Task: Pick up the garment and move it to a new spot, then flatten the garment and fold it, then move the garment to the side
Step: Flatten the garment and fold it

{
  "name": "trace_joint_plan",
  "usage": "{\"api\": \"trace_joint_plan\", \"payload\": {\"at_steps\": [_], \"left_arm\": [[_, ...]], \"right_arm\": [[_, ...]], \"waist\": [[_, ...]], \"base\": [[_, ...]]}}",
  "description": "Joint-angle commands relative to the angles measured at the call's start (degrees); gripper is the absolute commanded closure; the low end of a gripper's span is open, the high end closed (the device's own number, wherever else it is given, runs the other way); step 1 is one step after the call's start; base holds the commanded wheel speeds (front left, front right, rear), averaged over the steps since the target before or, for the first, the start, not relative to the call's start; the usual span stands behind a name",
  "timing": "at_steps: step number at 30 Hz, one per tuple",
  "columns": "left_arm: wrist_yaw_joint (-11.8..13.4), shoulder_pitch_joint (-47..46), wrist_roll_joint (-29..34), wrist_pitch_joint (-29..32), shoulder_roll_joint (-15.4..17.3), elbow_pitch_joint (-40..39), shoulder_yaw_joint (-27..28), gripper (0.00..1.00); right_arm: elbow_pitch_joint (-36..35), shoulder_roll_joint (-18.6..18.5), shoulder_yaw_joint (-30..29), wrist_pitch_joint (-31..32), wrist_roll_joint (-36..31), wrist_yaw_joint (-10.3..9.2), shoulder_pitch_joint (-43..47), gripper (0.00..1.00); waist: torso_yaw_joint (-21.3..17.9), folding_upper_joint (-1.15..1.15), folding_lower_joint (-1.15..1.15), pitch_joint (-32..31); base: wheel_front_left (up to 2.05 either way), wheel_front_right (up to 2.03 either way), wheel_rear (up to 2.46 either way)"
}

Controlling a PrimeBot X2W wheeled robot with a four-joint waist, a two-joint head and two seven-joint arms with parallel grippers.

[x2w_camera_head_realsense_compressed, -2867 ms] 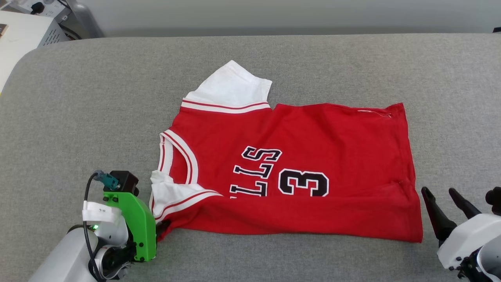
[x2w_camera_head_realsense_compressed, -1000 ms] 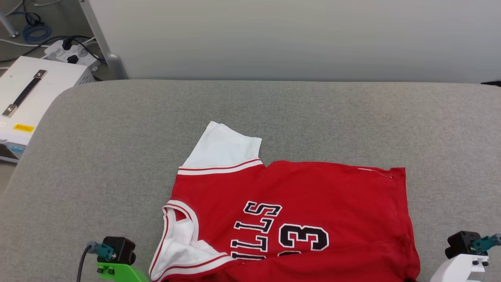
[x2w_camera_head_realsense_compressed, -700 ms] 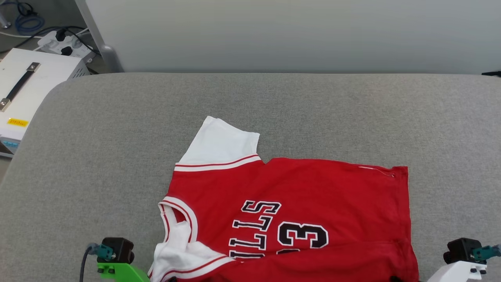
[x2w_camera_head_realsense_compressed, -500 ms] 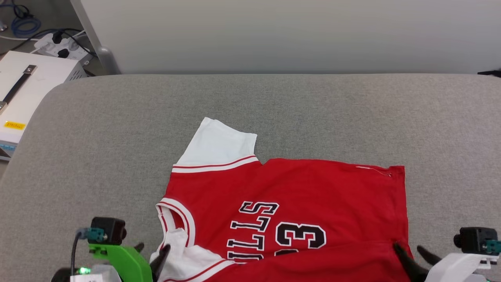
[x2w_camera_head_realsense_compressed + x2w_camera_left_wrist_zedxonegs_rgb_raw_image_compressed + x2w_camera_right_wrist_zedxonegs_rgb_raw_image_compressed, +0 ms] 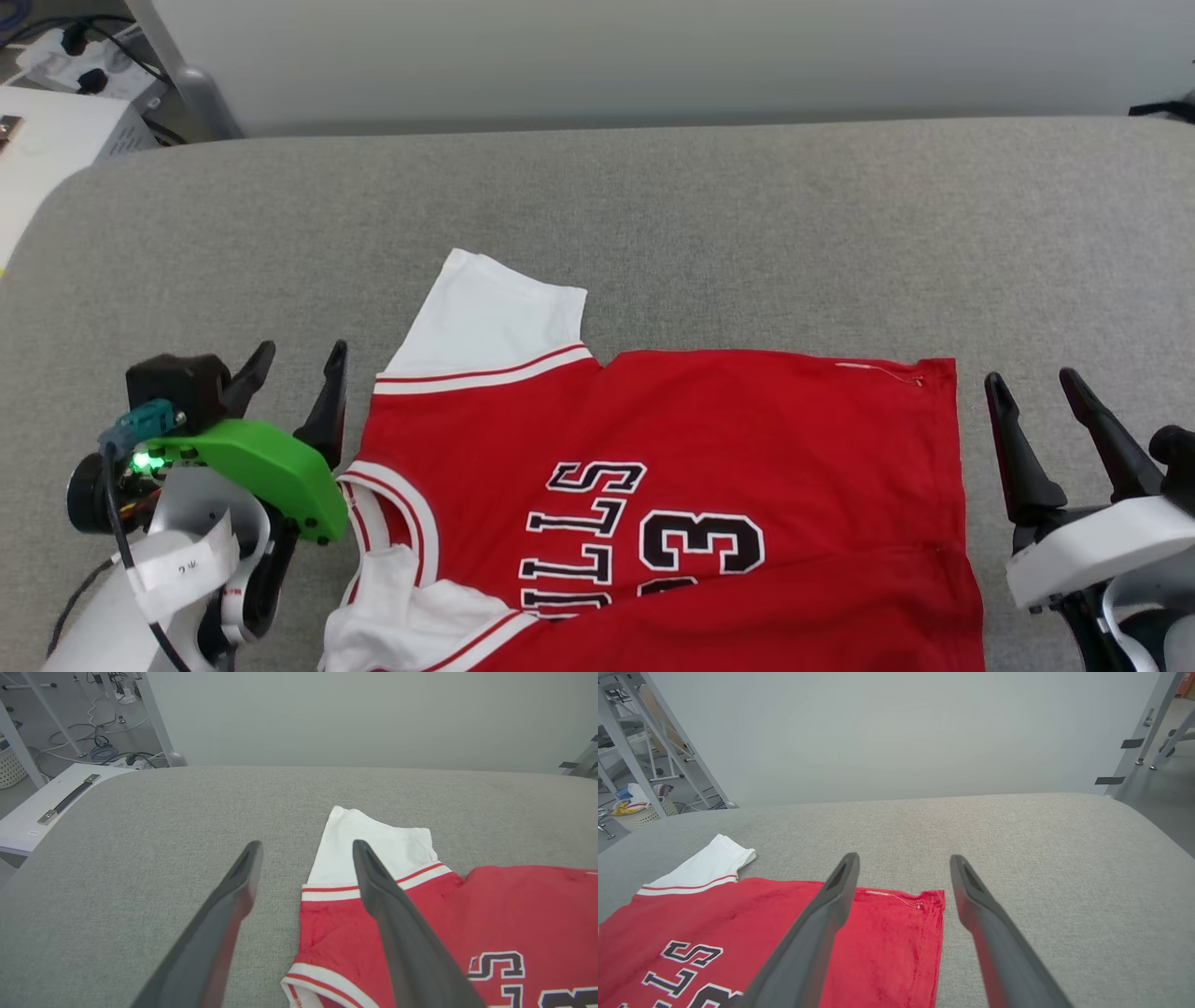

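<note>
Garment: the garment (image 5: 709,448) lies flat on the near half of the pad, collar (image 5: 401,499) toward our left and hem toward our right. The far sleeve (image 5: 490,313) is spread out white; the near sleeve (image 5: 411,625) is bunched beside the collar.
Print: the print (image 5: 644,527) reads sideways. Its near part is hidden under a red strip, so we judge the near edge is already turned over.
Left gripper: our left gripper (image 5: 302,347) stands just beside the shoulder, fingers apart with nothing between them.
Right gripper: our right gripper (image 5: 1029,376) stands just off the hem, fingers apart and empty.
Step in hand: we judge we are between grasps, lining up to fold the far edge.
Doing it well: we should take the far shoulder and the far hem corner together and pinch both layers. We then lift low and carry both ends toward us at one pace, so the crease runs straight. The far sleeve wants tucking in first or it will stick out, and the bunched near sleeve wants smoothing.
Surface: the pad (image 5: 747,205) is grey woven cloth with rounded corners. It probably grips fabric, so we lift rather than drag.
Room: a plain pale wall (image 5: 653,56) stands behind. On our left are a white box (image 5: 37,140), a metal leg (image 5: 191,89) and cables (image 5: 105,751) on the floor.
</note>
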Motion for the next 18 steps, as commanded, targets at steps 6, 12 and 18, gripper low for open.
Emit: {"api": "trace_joint_plan", "payload": {"at_steps": [6, 12, 18], "left_arm": [[-2.3, -10.5, 0.5, 0.3, -0.6, 7.0, 0.1, 0.00], [-8.3, -20.7, -1.5, 6.1, -0.1, 16.1, -1.5, 0.00], [-14.5, -29.1, -4.1, 14.6, 1.4, 24.2, -3.6, 0.00]], "right_arm": [[-2.5, 0.1, 1.8, -1.6, -1.1, 0.02, -6.0, 0.00], [-1.3, 0.1, 2.8, -2.7, -0.3, 0.02, -9.6, 0.00], [1.2, 0.4, 4.6, -4.2, 0.7, 0.02, -11.3, 0.00]], "waist": [[-4.5, 0.00, 0.00, 9.6], [-7.1, 0.00, 0.00, 13.3], [-10.2, 0.00, 0.00, 15.0]], "base": [[0.00, 0.00, 0.00], [0.00, 0.00, 0.00], [0.00, 0.00, 0.00]]}}
